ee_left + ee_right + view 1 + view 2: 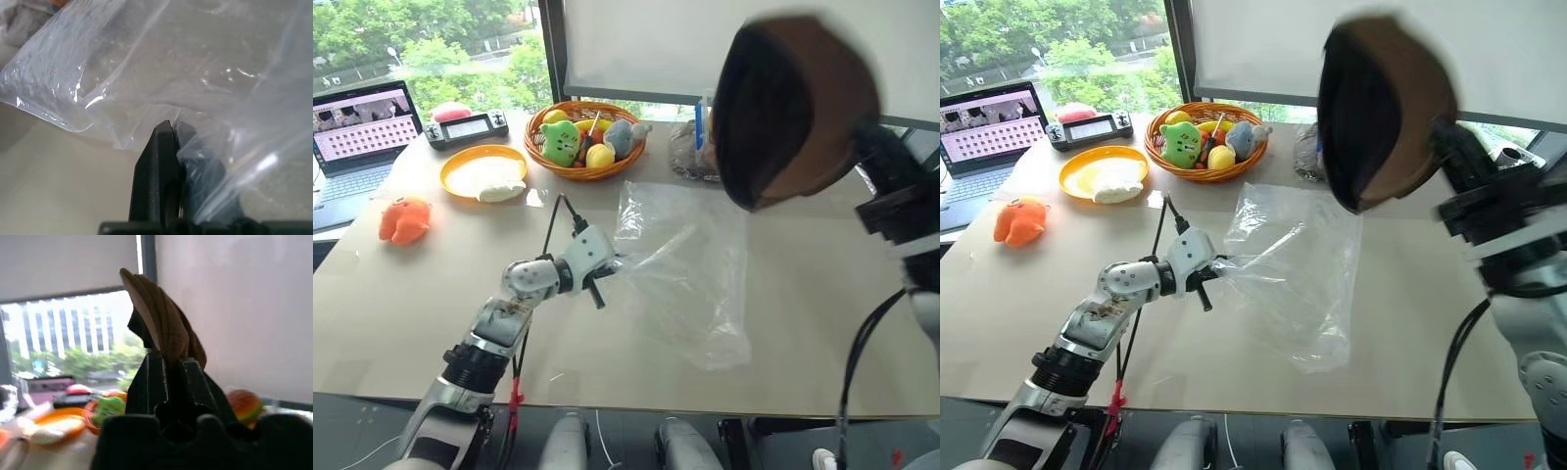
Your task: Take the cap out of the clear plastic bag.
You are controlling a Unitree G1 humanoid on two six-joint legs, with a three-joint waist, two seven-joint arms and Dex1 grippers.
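Right claw [168,364] holds the cap [1386,108] above the clear plastic bag [1293,269].

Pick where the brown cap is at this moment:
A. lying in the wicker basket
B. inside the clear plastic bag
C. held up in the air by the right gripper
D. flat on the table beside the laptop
C: the right gripper is shut on the cap, raised clear of the clear plastic bag.

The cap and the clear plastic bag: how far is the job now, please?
Done, it seems: the cap is out of the clear plastic bag and hangs in the air above the table, pinched by the right pincer. In hand: the left pincer is shut on the bag's edge, and the bag looks empty. Left, probably: to put the cap down and let go of the bag.
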